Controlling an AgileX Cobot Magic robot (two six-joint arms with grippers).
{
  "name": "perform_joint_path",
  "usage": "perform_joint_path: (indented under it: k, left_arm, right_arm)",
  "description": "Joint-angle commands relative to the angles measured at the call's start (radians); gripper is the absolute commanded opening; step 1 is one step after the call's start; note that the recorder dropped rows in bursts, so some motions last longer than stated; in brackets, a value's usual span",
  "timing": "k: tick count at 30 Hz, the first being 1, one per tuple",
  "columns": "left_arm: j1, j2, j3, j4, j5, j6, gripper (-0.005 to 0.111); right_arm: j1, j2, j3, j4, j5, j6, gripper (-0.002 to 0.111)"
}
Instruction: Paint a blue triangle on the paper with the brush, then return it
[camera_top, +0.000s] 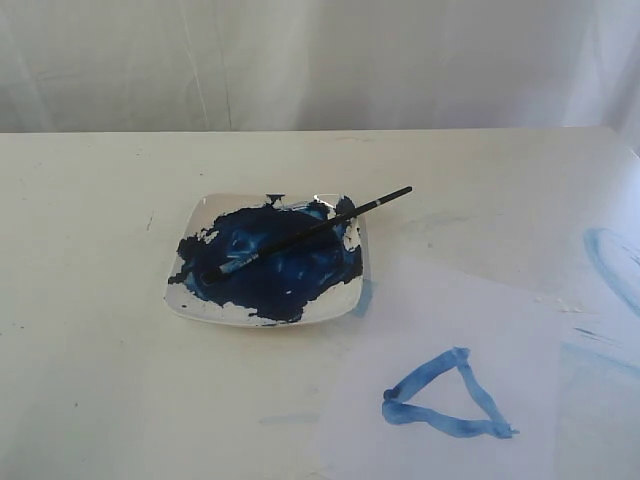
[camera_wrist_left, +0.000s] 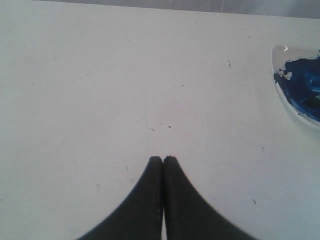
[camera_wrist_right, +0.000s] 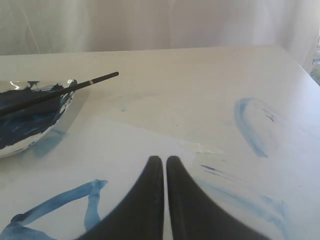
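You have the thin black-handled paintbrush (camera_top: 300, 235) lying across the square white plate smeared with dark blue paint (camera_top: 190, 298). Its bristle tip sits in the paint near the plate's front left. Its handle end sticks out past the plate's far right corner, as the exterior camera sees it.

The large white sheet of paper (camera_top: 450, 310) lies on the cream table (camera_top: 100, 200) just beside the plate, to its front right. The blue triangle (camera_top: 425, 377), three uneven strokes, sits on that sheet, clear of the plate.

Your left gripper (camera_wrist_left: 163, 160) is closed with its black fingers pressed together on nothing, above bare table beside the plate. Your right gripper (camera_wrist_right: 165, 160) is likewise closed and empty, above the paper and apart from the plate.
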Motion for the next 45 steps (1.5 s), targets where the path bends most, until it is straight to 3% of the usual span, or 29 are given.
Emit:
perform_joint_path:
  k: [1, 42, 45]
  left_arm:
    - [0.002, -0.005, 0.001, 0.000, -0.005, -0.007, 0.000]
    - [0.002, -0.005, 0.001, 0.000, -0.005, -0.007, 0.000]
    - [-0.020, -0.005, 0.001, 0.000, -0.005, -0.007, 0.000]
  right_arm:
    - [-0.038, -0.015, 0.001, 0.019, 0.021, -0.029, 0.003]
    - [-0.072, -0.015, 0.001, -0.051, 0.028, -0.019, 0.003]
    - [-0.076, -0.015, 0.001, -0.062, 0.028, -0.019, 0.003]
